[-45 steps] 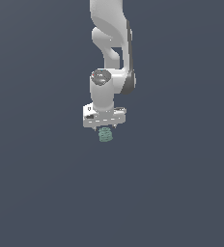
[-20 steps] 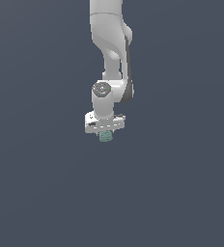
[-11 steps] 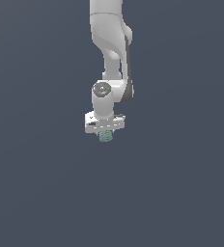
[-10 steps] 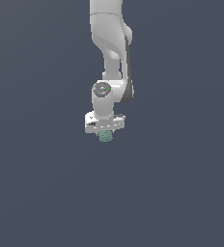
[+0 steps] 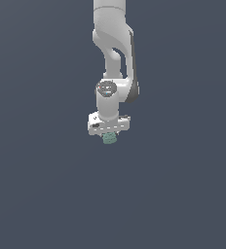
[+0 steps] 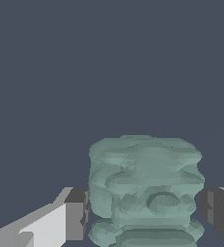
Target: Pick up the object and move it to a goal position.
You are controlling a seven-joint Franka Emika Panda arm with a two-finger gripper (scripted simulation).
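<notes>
One white Franka arm hangs over a plain slate-grey field, its white two-fingered gripper (image 5: 109,138) pointing down, with the small pale teal-green lumpy, ridged cylinder (image 5: 109,138) directly beneath the palm. The wrist view shows this cylinder (image 6: 145,190) between the dark fingertip pads (image 6: 77,213), jaws narrowed to its width and apparently pressing both flanks. Judged stage: grasp made, carry in hand; no goal marker is visible, so the next move requires steady transport without loosening.

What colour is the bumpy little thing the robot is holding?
The object is pale teal-green, with ridges. The wrist view shows it best, between the gripper fingers.
</notes>
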